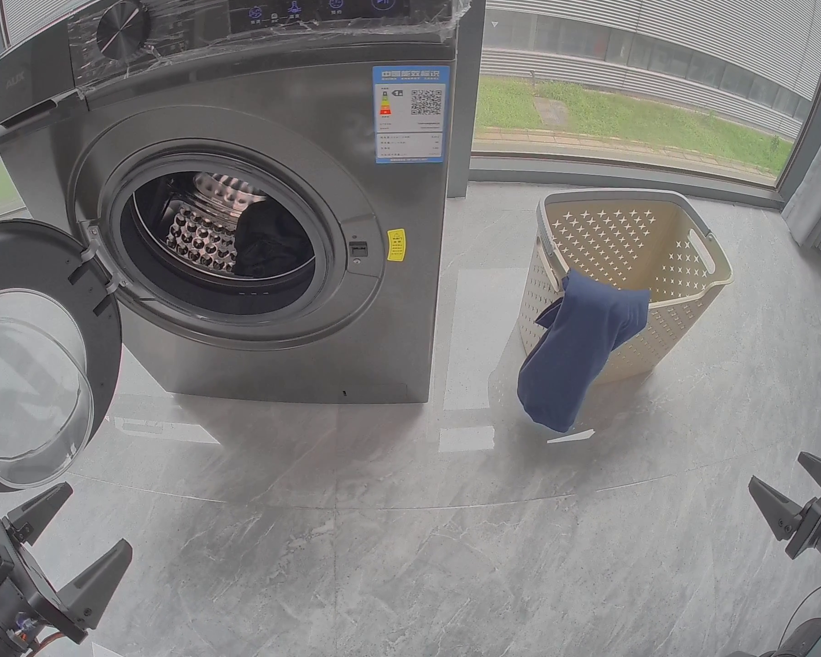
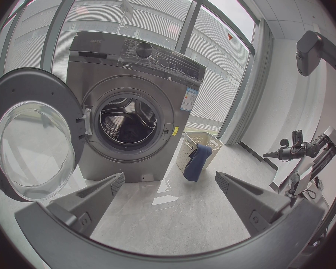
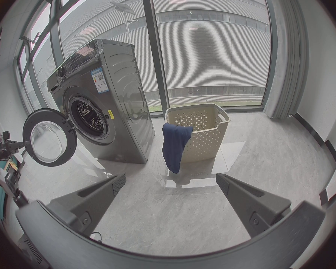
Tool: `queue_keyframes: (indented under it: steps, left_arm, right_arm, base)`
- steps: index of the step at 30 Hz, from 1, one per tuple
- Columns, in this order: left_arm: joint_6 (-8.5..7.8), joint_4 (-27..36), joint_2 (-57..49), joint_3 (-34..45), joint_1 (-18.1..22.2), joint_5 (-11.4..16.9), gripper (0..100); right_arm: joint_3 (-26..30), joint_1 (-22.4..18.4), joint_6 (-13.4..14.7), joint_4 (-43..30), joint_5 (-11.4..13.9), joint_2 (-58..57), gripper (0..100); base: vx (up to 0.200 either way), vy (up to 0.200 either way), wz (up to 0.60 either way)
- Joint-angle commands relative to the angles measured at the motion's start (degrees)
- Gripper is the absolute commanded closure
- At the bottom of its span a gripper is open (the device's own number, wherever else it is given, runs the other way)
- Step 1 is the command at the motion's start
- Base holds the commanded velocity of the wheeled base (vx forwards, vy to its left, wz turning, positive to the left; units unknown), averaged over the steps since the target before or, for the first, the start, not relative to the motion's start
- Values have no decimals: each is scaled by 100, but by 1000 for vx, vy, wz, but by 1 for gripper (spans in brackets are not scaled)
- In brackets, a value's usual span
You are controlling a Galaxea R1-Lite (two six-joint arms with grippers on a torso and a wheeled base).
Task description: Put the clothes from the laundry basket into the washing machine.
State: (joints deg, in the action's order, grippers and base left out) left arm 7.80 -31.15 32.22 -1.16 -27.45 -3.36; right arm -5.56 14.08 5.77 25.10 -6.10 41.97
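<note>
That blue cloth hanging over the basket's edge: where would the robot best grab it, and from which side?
Probably at the fold where the blue cloth crosses the laundry basket's rim, coming down from above on the robot-facing side. There the fabric bunches into a ridge; lower down it hangs flat against the wall. The open right gripper is nearer.

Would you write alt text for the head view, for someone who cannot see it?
A blue garment hangs over the rim of a cream laundry basket beside a grey washing machine whose door stands open. Left gripper and right gripper are open.
</note>
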Motion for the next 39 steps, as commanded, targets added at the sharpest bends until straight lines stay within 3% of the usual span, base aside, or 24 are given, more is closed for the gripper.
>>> queue_keyframes:
  steps: [1,3,7,10,16,17,22,26,28,29,30,32,35,36,39]
  left_arm:
    - [-7,3,-102,107,38,-33,0]
    - [-33,206,-392,107,91,-85,0]
    - [-95,909,-1086,107,689,-24,0]
    - [-103,1322,-1605,116,838,38,0]
    - [-112,2078,-2642,116,1480,460,0]
    - [-253,2359,-2721,116,1568,433,0]
    - [-323,2763,-2703,116,1629,196,0]
    - [-341,2807,-2695,116,2121,99,0]
    - [-350,2807,-2703,116,2315,-138,0]
    - [-350,2798,-2703,116,2323,-226,0]
    - [-358,2790,-2703,116,2323,-305,0]
    - [-402,2790,-2703,116,2323,-384,0]
    - [-446,2807,-2703,107,2315,-516,0]
    - [-385,2816,-2703,107,2315,-578,0]
    - [-464,2790,-2703,116,2323,-578,0]
  right_arm:
    - [152,7,3,4,3,-49,0]
    - [327,-37,-23,-14,12,-479,0]
    - [547,-90,-93,-75,12,-1253,0]
    - [556,-186,-102,-102,12,-1701,0]
    - [556,-573,-207,-383,144,-2650,0]
    - [556,-687,-313,-647,284,-3063,0]
    - [556,-758,-348,-1649,355,-3705,0]
    - [556,-766,-269,-2071,267,-3723,0]
    - [556,-810,-339,-2079,47,-3723,0]
    - [556,-977,-445,-2097,-23,-3758,0]
    - [556,-1294,-700,-2115,65,-3898,0]
    - [556,-1470,-884,-2202,346,-4153,0]
    - [556,-1434,-752,-2220,328,-4197,0]
    - [538,-1434,-515,-2264,126,-4197,0]
    - [556,-1417,-383,-2273,152,-4197,0]
  base:
    - [0,0,0]
    - [0,0,0]
    - [0,0,0]
    - [0,0,0]
    - [0,0,0]
    - [0,0,0]
    - [0,0,0]
    - [0,0,0]
    - [0,0,0]
    - [0,0,0]
    - [0,0,0]
    - [0,0,0]
    - [0,0,0]
    - [0,0,0]
    - [0,0,0]
